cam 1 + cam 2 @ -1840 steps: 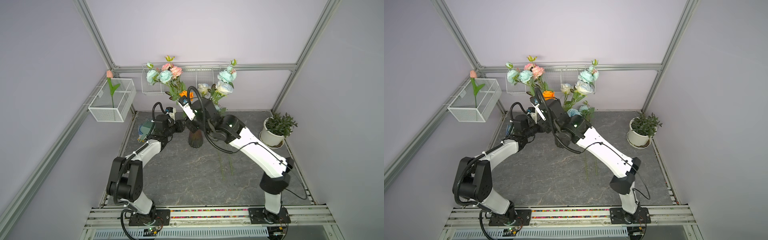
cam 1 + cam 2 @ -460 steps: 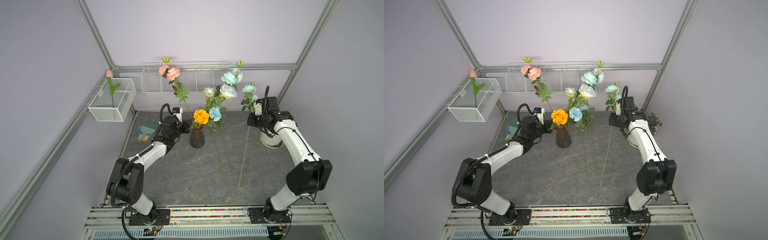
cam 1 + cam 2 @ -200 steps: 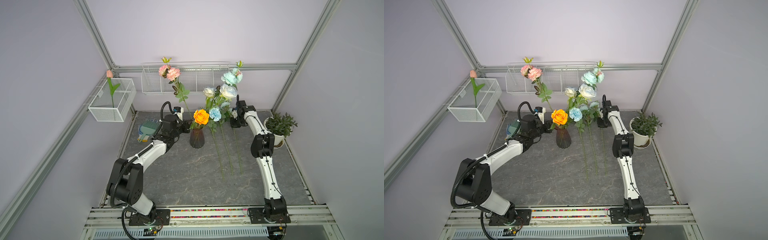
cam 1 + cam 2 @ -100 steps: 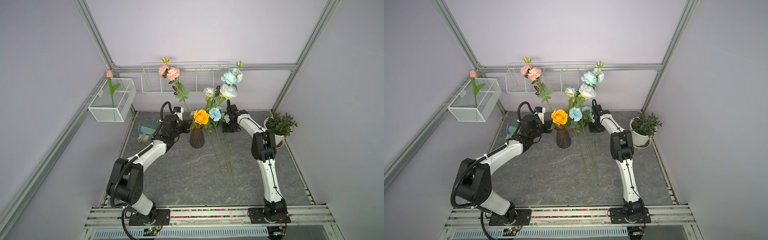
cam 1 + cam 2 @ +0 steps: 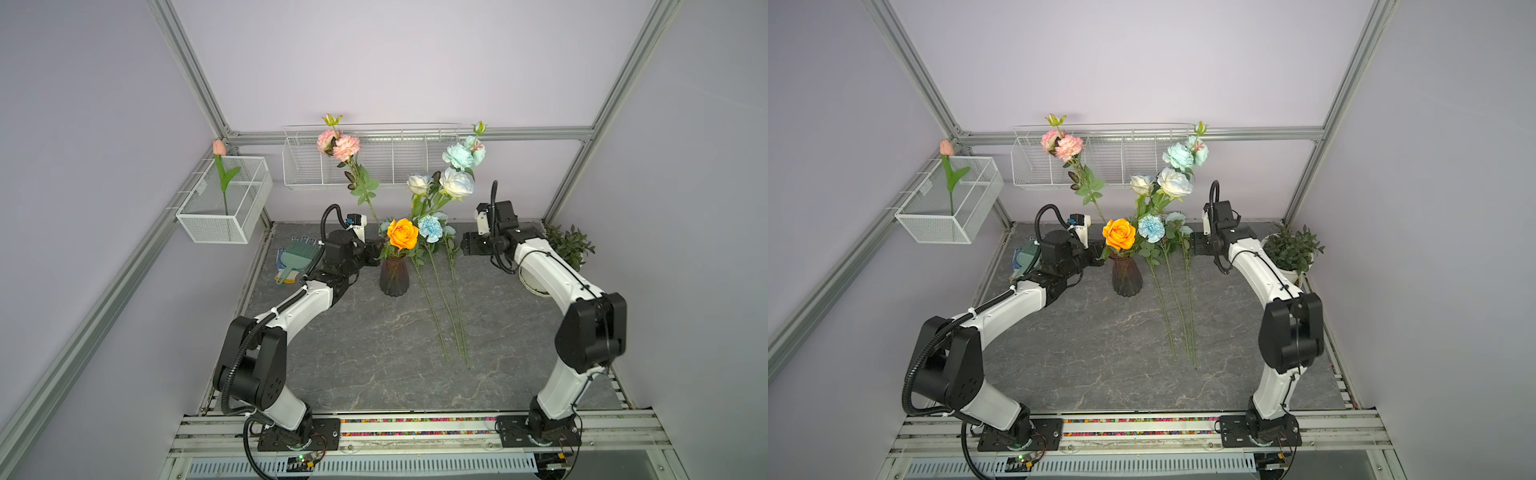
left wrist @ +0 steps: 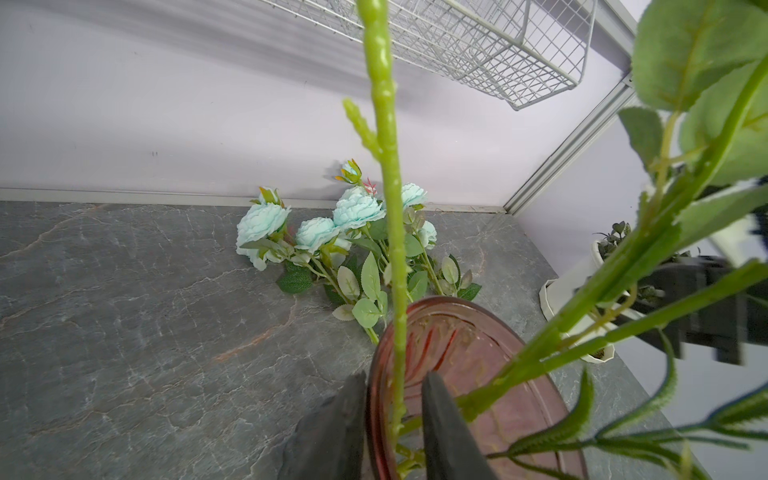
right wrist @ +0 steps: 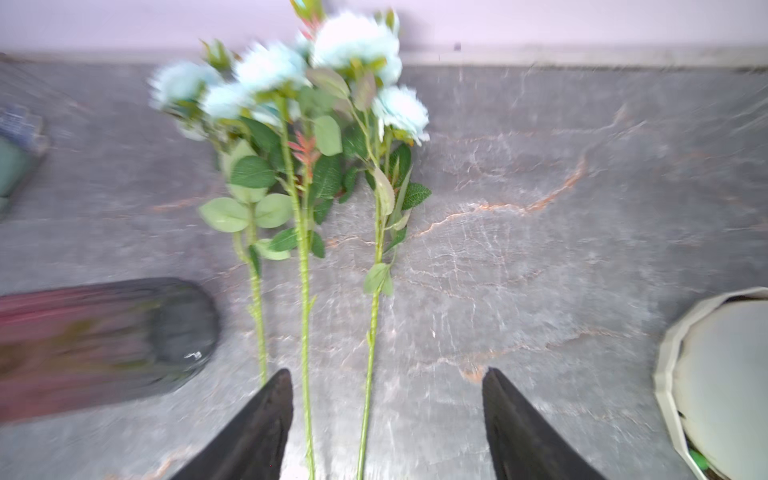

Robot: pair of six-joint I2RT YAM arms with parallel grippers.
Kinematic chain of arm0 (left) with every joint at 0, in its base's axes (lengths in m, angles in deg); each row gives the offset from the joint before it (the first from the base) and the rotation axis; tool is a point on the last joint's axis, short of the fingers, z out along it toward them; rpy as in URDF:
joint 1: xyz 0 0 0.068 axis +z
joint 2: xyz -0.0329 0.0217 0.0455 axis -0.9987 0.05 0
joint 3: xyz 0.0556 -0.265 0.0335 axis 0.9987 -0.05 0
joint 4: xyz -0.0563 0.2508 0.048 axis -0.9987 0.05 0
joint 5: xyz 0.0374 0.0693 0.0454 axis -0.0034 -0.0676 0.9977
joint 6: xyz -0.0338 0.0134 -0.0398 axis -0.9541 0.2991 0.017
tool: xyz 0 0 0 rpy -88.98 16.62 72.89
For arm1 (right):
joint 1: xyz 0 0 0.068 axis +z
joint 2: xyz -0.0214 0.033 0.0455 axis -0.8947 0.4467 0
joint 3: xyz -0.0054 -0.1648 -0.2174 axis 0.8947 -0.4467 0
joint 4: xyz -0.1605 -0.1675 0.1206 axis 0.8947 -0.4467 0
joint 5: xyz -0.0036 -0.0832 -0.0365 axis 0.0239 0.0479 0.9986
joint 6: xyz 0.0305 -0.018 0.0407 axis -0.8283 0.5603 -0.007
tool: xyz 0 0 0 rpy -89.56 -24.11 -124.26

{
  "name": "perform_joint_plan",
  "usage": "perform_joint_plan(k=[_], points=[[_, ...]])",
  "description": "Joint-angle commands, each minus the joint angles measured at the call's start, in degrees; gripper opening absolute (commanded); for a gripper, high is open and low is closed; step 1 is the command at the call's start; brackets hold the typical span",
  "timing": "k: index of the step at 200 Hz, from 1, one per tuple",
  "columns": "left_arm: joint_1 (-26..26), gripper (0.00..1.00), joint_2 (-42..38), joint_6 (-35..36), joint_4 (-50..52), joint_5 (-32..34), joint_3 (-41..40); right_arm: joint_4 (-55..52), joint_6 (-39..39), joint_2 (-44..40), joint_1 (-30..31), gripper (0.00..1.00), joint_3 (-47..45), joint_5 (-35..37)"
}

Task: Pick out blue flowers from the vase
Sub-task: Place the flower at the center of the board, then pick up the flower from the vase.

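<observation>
The dark ribbed vase (image 5: 394, 276) (image 5: 1127, 274) stands at the back middle of the stone table. It holds an orange rose (image 5: 402, 234), pink carnations (image 5: 338, 145) and a tall leaning spray of white-blue roses (image 5: 456, 183) and aqua heads (image 5: 459, 153). My left gripper (image 5: 374, 251) (image 6: 395, 399) is shut on the vase rim (image 6: 457, 320), one finger outside and one inside. Three blue flowers (image 7: 266, 66) (image 6: 357, 208) lie on the table right of the vase, stems (image 5: 455, 307) pointing forward. My right gripper (image 5: 467, 249) (image 7: 386, 382) hovers open above those stems, holding nothing.
A white plant pot (image 5: 1285, 272) (image 7: 719, 374) stands at the back right, behind the right arm. Gloves with a green brush (image 5: 297, 259) lie at the back left. A wire basket (image 5: 226, 208) holding a pink tulip hangs on the left wall, and another basket (image 5: 374, 162) on the back wall.
My right gripper has opened and let go of a blue flower, which now lies beside the other two. The right arm has pulled back to the right. The left arm has moved a little to the right.
</observation>
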Motion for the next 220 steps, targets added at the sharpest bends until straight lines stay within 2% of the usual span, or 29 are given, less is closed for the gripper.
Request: perform_joint_plan(k=[1, 17, 28, 43, 66, 94, 128, 166, 220], points=[[-0.2, 0.27, 0.0, -0.6, 1.6, -0.6, -1.2, 13.0, -1.1, -10.4, 1.9, 0.72, -11.5, -3.3], [-0.2, 0.27, 0.3, -0.8, 1.4, -1.0, -0.9, 19.3, 0.5, -18.8, 5.9, 0.71, -20.9, -3.6], [-0.2, 0.27, 0.2, -0.9, 1.0, -1.3, -1.0, 24.4, 1.3, -24.8, 9.5, 0.7, -27.8, -1.1], [-0.2, 0.27, 0.3, -0.9, 1.0, -1.5, -1.0, 33.0, -0.6, -32.1, 13.1, 0.65, -37.1, 0.4], [-0.2, 0.27, 0.9, -0.9, 1.2, -1.9, -0.5, 43.6, -2.8, -36.5, 18.1, 0.63, -45.4, 3.6], [-0.3, 0.27, 1.0, -1.5, 0.6, -2.2, -0.7, 55.4, -1.7, -32.5, 22.1, 0.65, -47.8, 5.3], [-0.3, 0.27, 0.8, -1.6, 0.8, -2.8, -0.8, 66.4, -1.6, -23.9, 23.6, 0.63, -44.9, 6.4], [-0.3, 0.27, 0.5, -1.0, 1.8, -3.5, -0.6, 72.6, -2.6, -16.9, 23.7, 0.59, -40.9, 7.9], [-0.3, 0.27, -0.2, -0.2, 2.9, -3.1, -0.7, 74.2, -4.3, -11.4, 23.8, 0.55, -35.7, 6.2]])
